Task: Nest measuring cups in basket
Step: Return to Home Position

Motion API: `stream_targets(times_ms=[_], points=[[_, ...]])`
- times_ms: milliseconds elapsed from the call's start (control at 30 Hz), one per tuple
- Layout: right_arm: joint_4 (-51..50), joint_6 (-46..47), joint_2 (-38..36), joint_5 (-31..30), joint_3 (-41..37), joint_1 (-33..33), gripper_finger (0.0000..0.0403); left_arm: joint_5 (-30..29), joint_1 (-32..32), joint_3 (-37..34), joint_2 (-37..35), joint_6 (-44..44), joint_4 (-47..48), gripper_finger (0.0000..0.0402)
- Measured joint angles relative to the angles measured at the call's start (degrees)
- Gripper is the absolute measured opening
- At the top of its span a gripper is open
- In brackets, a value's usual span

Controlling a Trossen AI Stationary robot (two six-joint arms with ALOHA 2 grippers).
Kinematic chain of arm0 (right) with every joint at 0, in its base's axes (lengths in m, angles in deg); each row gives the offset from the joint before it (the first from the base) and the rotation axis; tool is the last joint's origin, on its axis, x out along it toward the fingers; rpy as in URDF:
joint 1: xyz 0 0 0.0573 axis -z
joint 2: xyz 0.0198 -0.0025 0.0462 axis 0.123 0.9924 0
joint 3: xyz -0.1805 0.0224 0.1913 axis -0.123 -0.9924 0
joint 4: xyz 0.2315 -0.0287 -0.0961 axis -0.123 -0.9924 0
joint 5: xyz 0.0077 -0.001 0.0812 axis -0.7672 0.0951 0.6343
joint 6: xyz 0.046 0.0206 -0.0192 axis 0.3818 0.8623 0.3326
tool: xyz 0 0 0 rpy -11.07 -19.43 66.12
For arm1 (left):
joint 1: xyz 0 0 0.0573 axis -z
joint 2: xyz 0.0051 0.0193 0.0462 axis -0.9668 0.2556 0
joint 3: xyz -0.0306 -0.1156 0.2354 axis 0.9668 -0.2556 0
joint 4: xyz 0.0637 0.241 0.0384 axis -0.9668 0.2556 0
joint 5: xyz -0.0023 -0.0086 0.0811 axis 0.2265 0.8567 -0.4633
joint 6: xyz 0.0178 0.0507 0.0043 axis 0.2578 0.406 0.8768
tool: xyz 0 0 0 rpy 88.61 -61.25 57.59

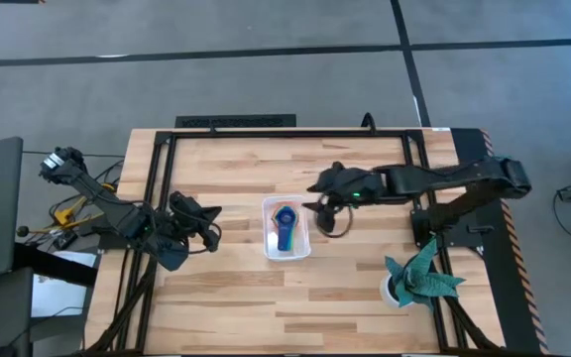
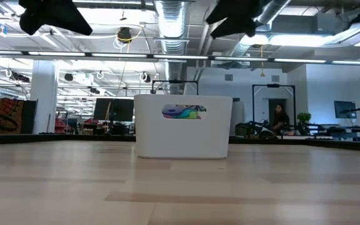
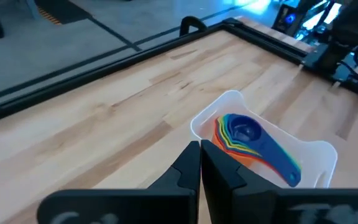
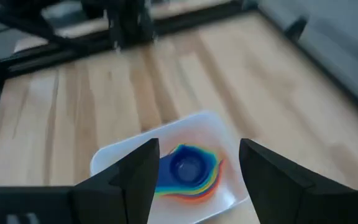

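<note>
**Cups nested in the basket, both grippers empty beside it**

From above, we see the basket (image 1: 269, 206) near the middle of the table (image 1: 226, 169), with the cups (image 1: 285, 227) lying inside it as one stack, the dark blue one on top. The left gripper (image 1: 212, 223) waits to the left of the basket, a little apart from it. The right gripper (image 1: 314, 196) is just beside the right wall of the basket, near its far corner. Neither gripper touches the basket, which we think fits arms that only have to go back to rest. A paper plant (image 1: 420, 276) stands well to the right of the basket and plays no part.

From table height, the basket (image 2: 183, 145) stands flat. Some colours of the cups (image 2: 183, 112) show through its handle slot. Dark arm parts hang high above the basket.

The left wrist camera shows its fingers (image 3: 188, 171) pressed together with nothing between them. Beyond them the cups (image 3: 247, 134) fan out in rainbow order, handles together along the length of the basket, because the basket is only a little longer than a cup.

The right wrist camera looks down on the basket (image 4: 114, 155) between fingers (image 4: 135, 174) spread wide and holding nothing. We judge the nesting done.
</note>
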Motion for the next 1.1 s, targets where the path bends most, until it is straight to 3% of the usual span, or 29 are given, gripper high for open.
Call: stream_targets(times_ms=[100,300,400,567,733,967,1100], points=[[6.20,-2.98,-5.93,-4.51,-6.32,-2.65,0.0242,-0.13,-0.04,0.00,0.26,1.66,-0.60,0.0000],[21.71,-12.16,-17.23,-4.34,-20.81,-6.82,0.0219,-0.45,-3.39,-0.02,4.44,10.88,-0.61,0.0000],[31.15,-20.18,-22.75,-1.18,-28.60,-8.83,0.0200,1.68,-8.23,-0.03,5.75,17.03,-0.32,0.0000],[37.82,-21.71,-32.79,-0.08,-37.77,-6.75,0.0159,8.34,-19.46,-0.07,4.47,28.30,-1.65,0.0000],[38.27,-18.84,-42.62,0.37,-44.31,-2.96,0.0113,18.04,-26.21,-1.71,2.03,44.61,-14.21,0.0000],[38.03,-15.87,-52.57,0.98,-51.48,-0.86,0.0013,36.29,-31.86,-17.53,-5.26,61.66,-45.39,0.0000],[37.08,-14.44,-56.72,1.71,-52.57,-0.95,0.0017,38.82,-35.19,-24.49,-12.76,64.55,-50.17,0.0000]])
